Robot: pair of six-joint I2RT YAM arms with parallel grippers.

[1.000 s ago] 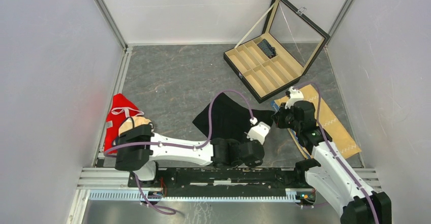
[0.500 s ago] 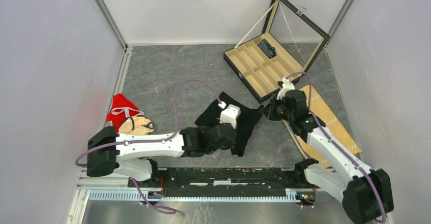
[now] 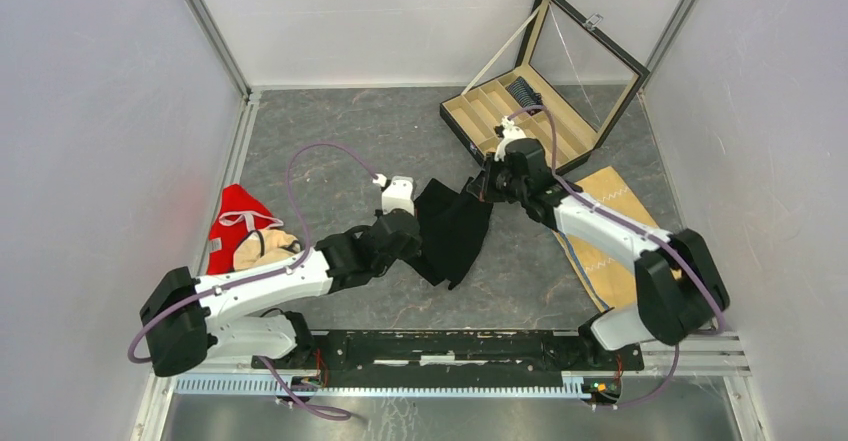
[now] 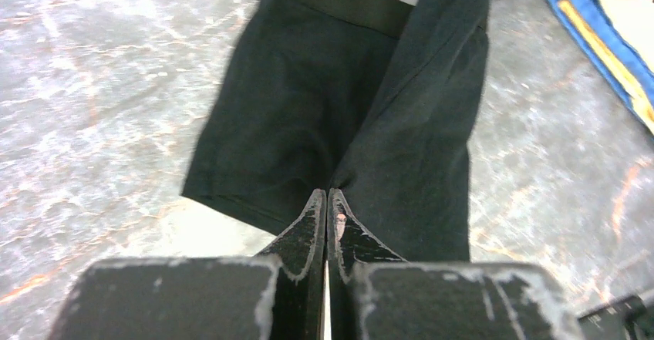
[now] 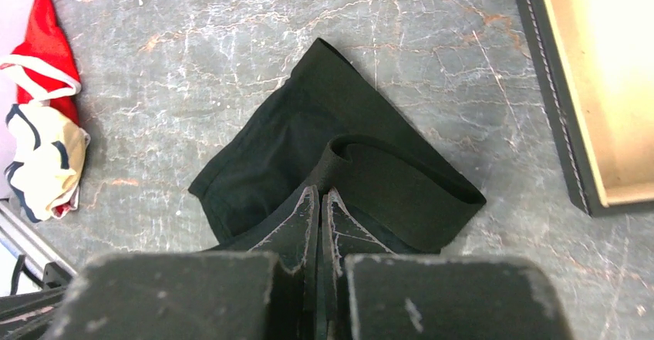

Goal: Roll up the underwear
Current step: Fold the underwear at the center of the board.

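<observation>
The plain black underwear hangs in the middle of the table, stretched between my two grippers. My left gripper is shut on its left side; in the left wrist view the fingertips pinch a fold of the black underwear. My right gripper is shut on its far right corner; in the right wrist view the tips clamp the waistband of the underwear. The lower part droops toward the table. A dark striped rolled underwear lies in a far compartment of the box.
An open black box with tan compartments and a raised glass lid stands at the back right, close behind my right gripper. A tan cloth with zigzag stitching lies on the right. Red and cream garments lie at the left wall.
Both grippers have carried the black underwear away from the near edge, toward the far left and the table's middle. The right gripper has left the tan cloth and now sits by the box.
</observation>
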